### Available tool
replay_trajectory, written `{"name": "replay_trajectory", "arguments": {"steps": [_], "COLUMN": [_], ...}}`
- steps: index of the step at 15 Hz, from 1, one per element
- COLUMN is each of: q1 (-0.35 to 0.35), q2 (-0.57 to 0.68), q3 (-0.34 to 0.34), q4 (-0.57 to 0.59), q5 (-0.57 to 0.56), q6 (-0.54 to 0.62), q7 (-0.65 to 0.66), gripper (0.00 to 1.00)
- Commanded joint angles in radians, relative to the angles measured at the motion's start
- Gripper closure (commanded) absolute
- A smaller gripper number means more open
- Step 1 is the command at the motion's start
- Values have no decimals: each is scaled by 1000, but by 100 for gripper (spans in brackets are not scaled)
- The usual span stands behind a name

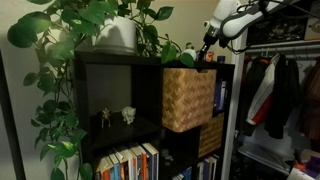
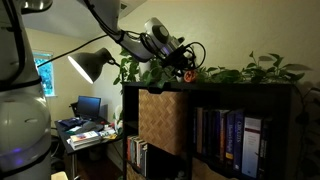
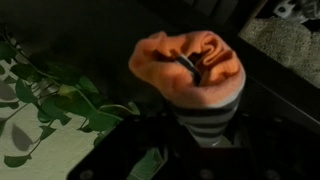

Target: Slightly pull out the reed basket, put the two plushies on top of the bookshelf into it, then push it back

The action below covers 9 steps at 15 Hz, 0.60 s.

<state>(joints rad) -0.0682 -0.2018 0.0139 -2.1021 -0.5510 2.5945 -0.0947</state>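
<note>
The black bookshelf point(image 1: 120, 95) point(image 2: 250, 90) holds the tan reed basket point(image 1: 188, 98) point(image 2: 162, 120) in an upper cubby, its front sticking out a little past the shelf face. My gripper point(image 1: 207, 50) point(image 2: 183, 68) point(image 3: 200, 128) is at the shelf top, above the basket. It is closing on the reddish-orange sock point(image 3: 185, 62) point(image 2: 188, 74), which has a striped lower part and fills the wrist view. A small dark green and white plushie point(image 1: 187, 55) sits on the shelf top beside the gripper.
A leafy plant in a white pot point(image 1: 118, 35) trails over the shelf top. Two pale figurines point(image 1: 115, 116) stand in a cubby. A smaller, darker basket point(image 1: 211, 135) sits below. A clothes rack point(image 1: 280, 90), a desk lamp point(image 2: 90, 65) and a desk point(image 2: 85, 130) stand nearby.
</note>
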Motion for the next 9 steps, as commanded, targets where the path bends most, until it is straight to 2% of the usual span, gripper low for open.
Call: {"name": "replay_trajectory", "arguments": {"steps": [1, 2, 3, 9], "q1": [2, 13, 13, 99], "q2": [-62, -81, -96, -177], "q3": [16, 16, 23, 20], "q4": [-19, -29, -32, -79], "q5": [2, 22, 15, 173], "q6": [-103, -141, -175, -302], "q7": [20, -8, 0, -154], "gripper": [84, 89, 90, 89]}}
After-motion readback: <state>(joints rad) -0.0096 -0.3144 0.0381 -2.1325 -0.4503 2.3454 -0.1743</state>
